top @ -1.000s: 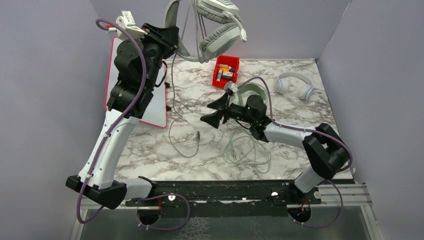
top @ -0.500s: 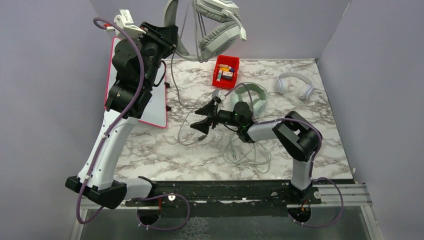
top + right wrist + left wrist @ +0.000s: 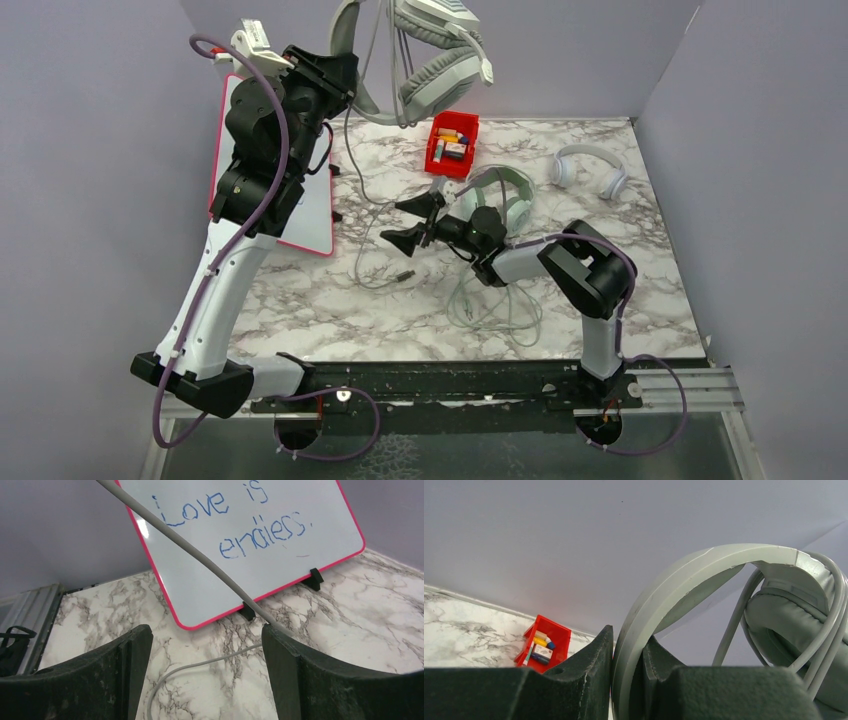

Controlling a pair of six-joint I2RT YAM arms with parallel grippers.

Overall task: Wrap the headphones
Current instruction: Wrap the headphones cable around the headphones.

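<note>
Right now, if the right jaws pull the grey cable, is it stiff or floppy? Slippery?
Probably floppy: the grey cable hangs from the lifted grey-white headset and curls loosely on the table. It looks smooth and thin, so it may slip out of a light pinch.

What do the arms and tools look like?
The left arm and right arm both have white links, bulky black joints and a purple cable run along the outside. The left tool and right tool each have two thick matte-black fingers with a rough surface. No markings show.
</note>
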